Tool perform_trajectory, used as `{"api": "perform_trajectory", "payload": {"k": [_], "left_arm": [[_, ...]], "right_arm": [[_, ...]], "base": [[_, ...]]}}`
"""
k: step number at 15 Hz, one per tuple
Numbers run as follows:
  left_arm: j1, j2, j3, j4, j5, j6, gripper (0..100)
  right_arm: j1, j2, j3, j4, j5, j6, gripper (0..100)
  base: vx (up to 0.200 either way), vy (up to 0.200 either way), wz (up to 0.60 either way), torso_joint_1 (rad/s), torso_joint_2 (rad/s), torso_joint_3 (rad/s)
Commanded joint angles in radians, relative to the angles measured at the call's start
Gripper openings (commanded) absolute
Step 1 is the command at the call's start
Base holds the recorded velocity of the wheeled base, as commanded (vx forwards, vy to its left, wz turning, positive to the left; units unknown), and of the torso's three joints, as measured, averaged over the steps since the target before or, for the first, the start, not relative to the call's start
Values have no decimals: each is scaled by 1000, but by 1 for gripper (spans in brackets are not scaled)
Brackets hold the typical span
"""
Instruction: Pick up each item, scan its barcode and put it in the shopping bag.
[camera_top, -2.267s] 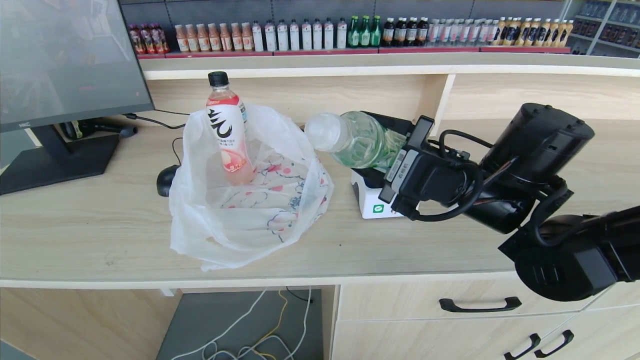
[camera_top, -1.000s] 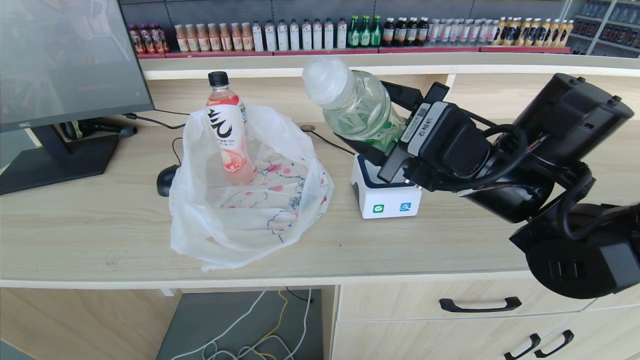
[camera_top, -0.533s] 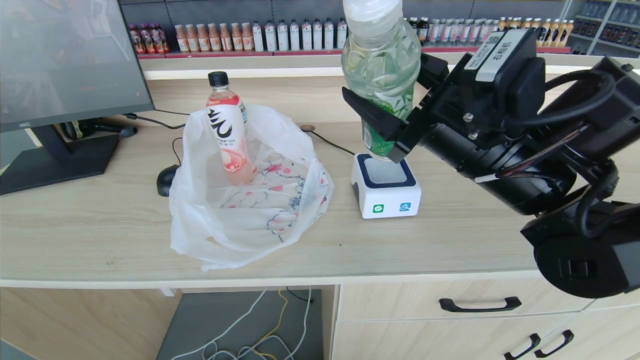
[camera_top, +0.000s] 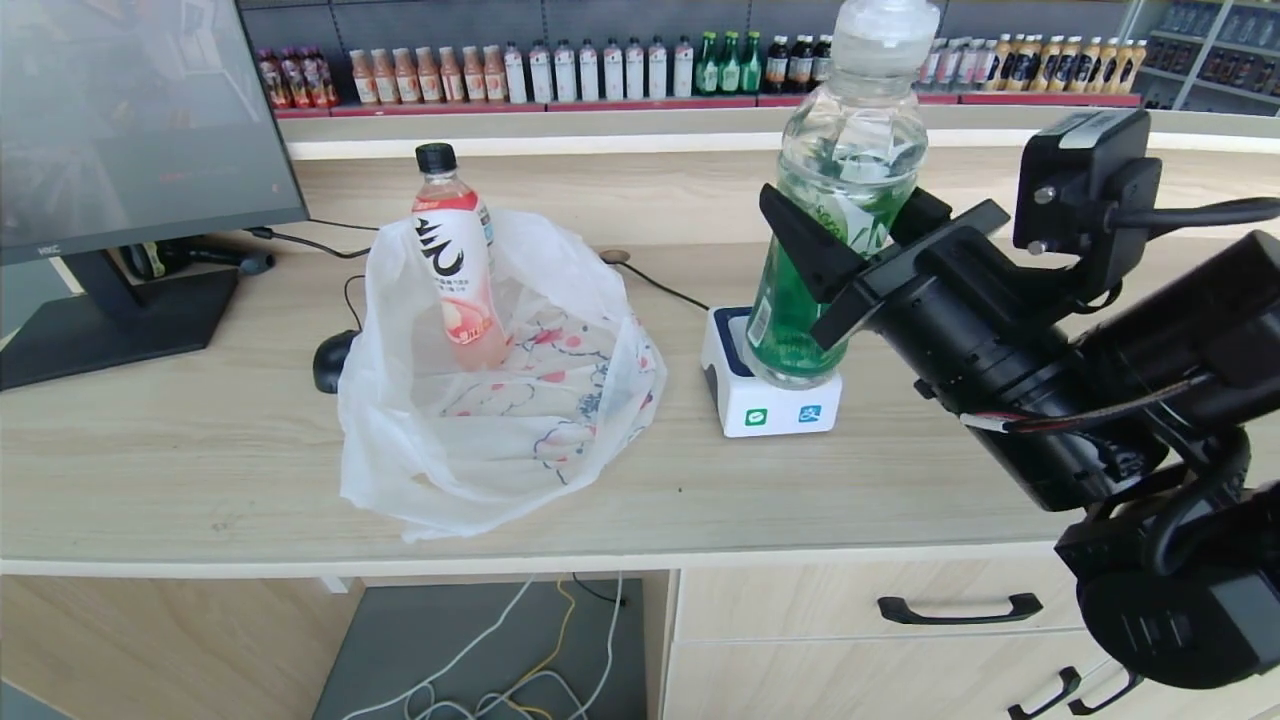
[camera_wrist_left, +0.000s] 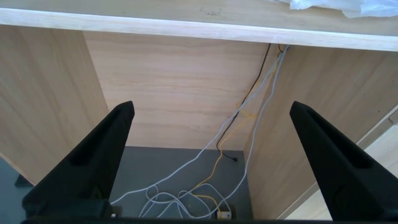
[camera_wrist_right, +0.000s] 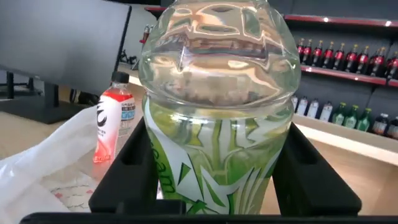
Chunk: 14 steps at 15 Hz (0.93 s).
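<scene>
We see our right gripper (camera_top: 845, 205) clamped on the upright clear bottle (camera_top: 850, 140), green-labelled and pale-capped, over the white scanner (camera_top: 775, 408) beside the shopping bag (camera_top: 500, 430), well in from the counter's (camera_top: 200, 470) front edge, though its fingers (camera_top: 800, 240) cover the label's middle and we cannot tell whether bottle touches scanner.

- Head cam: high up, faces fwd & down on the pale wood-grain counter (camera_top: 200, 470). Mid range; takes in the whole top, the open kneehole (camera_top: 440, 640) below and the far shelf of drink bottles (camera_top: 640, 75).
- L wrist cam: low, just above counter level, looks out between the left gripper (camera_wrist_left: 211, 106)'s spread black fingers into the kneehole. Shares w/ head cam: loose white and yellow cables (camera_wrist_left: 180, 202), counter front edge, hem of the white printed plastic bag (camera_wrist_left: 348, 5).
- R wrist cam: v. close behind the clear green-labelled plastic bottle (camera_wrist_right: 217, 93) clamped in the right gripper (camera_wrist_right: 217, 155), faces level across the counter. Shares w/ head cam: that bottle, bag, pink-labelled black-capped bottle (camera_wrist_right: 112, 127), dark flat monitor (camera_wrist_right: 56, 37), shelf.
</scene>
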<state>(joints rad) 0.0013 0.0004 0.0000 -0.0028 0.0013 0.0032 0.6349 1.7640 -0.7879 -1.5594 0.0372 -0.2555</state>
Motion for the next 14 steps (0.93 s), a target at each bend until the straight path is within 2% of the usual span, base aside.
{"api": "perform_trajectory", "payload": {"k": [1, 5, 12, 14], "left_arm": [[0, 0, 0, 0, 0, 0, 100], [0, 0, 0, 0, 0, 1, 100], [0, 0, 0, 0, 0, 1, 100], [0, 0, 0, 0, 0, 0, 100]], "right_arm": [[-14, -26, 56, -11, -34, 41, 0], [-32, -23, 38, -11, -115, 91, 0], [-11, 3, -2, -11, -120, 133, 0], [-6, 9, -17, -11, -120, 145, 0]], "base": [[0, 0, 0, 0, 0, 0], [0, 0, 0, 0, 0, 0], [0, 0, 0, 0, 0, 0], [0, 200, 0, 5, 2, 0]]}}
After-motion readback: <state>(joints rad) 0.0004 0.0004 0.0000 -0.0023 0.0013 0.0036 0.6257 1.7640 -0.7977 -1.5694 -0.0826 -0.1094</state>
